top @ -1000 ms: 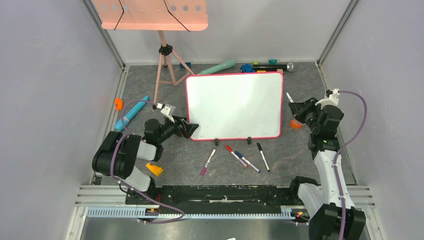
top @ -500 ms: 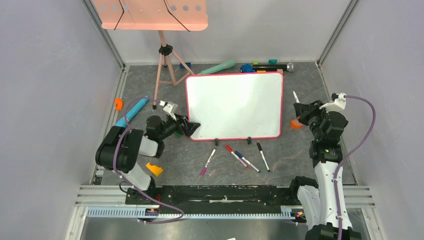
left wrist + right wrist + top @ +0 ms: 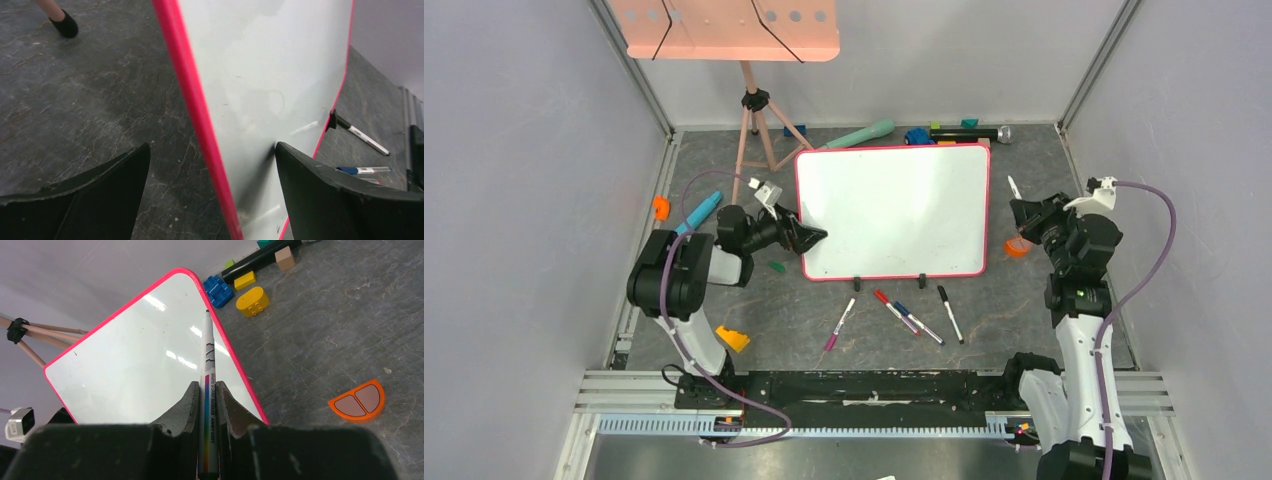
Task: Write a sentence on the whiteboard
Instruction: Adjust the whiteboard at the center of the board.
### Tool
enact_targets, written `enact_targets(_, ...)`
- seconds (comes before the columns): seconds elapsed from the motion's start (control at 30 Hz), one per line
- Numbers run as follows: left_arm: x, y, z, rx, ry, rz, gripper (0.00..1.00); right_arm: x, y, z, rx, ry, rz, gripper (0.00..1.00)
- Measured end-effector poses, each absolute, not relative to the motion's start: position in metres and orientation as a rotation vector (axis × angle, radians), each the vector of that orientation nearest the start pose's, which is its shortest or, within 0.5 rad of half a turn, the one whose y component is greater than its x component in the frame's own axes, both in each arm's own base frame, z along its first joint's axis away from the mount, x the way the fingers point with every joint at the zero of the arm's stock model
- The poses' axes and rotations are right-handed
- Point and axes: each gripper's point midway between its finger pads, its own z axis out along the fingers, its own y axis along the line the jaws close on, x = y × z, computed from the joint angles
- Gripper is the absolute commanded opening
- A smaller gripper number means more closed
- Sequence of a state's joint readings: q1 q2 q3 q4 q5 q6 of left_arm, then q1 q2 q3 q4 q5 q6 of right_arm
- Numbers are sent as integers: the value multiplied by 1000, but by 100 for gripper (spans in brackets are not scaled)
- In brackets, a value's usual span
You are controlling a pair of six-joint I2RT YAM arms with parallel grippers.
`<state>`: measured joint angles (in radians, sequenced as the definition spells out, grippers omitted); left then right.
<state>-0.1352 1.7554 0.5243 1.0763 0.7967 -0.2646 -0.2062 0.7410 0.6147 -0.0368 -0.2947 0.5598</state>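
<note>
The glossy, pink-framed whiteboard (image 3: 892, 210) stands on edge. The left gripper (image 3: 812, 238) gapes wide astride its left edge. The right gripper (image 3: 206, 386), off the right edge, pinches a white marker (image 3: 207, 355).

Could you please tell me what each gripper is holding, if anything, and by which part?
The right gripper holds a marker by the rear of its barrel. The left gripper holds nothing: its open jaws straddle the left edge of the whiteboard.

site: robotics lab cell | cues: grey panel walls (image 3: 514, 200), aluminium frame rails (image 3: 874, 424), dark tabletop (image 3: 1004, 310)
</note>
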Motion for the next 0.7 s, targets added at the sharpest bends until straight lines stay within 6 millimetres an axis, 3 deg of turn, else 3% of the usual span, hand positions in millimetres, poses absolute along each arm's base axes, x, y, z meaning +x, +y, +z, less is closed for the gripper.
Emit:
enact_targets(0.3, 362, -173, 93, 456, 1651, -1231, 100, 317, 18, 265, 393, 1677, 546, 0)
enact_targets(0.47, 364, -179, 100, 457, 1639, -1327, 100, 318, 22, 267, 381, 1676, 555, 0)
enact_targets(0.6, 380, -187, 100, 453, 1662, -1457, 100, 318, 25, 269, 370, 1671, 561, 0)
enact_targets(0.7, 378, -189, 104, 462, 1680, -1527, 100, 319, 26, 271, 362, 1665, 564, 0)
